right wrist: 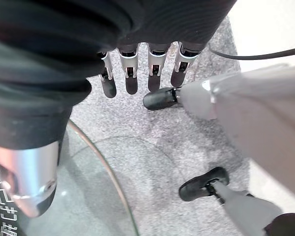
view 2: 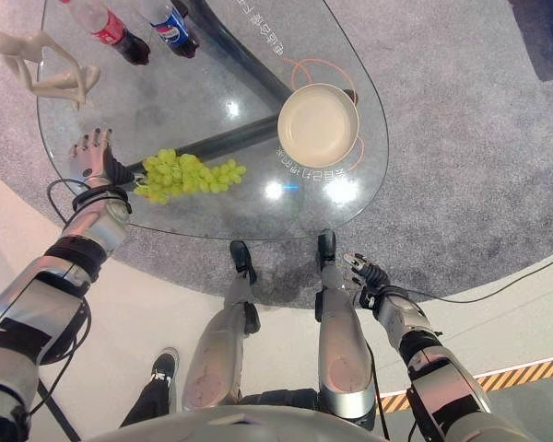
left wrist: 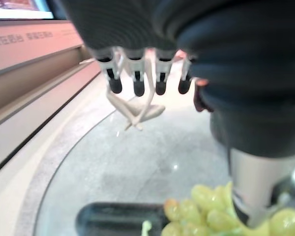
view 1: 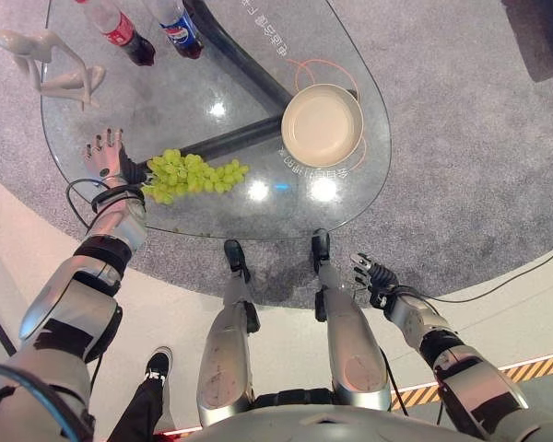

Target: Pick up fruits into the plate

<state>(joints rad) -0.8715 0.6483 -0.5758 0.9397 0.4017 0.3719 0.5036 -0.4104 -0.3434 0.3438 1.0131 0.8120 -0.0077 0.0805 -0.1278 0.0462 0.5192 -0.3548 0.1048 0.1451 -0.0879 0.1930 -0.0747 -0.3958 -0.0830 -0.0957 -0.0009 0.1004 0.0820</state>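
The left hand (view 1: 104, 157) hovers over the tabletop (view 1: 166, 110) near its left edge, fingers (left wrist: 137, 78) straight and spread, with nothing in its grasp. Its thumb (left wrist: 250, 182) reaches down beside the bunch of green grapes (view 1: 192, 175); whether it touches them cannot be told. The grapes lie near the tabletop's near edge, left of centre. The plate (view 1: 322, 124), beige and bare, sits toward the right edge, well apart from the grapes, with open glass between them. The right hand (view 1: 376, 276) hangs low off the tabletop's near edge, above the grey carpet (view 1: 461, 184), fingers (right wrist: 130, 73) straight and relaxed, empty. At the far left corner stand a white figurine (view 1: 51, 64) and two bottles (view 1: 152, 28), well clear of the grapes.
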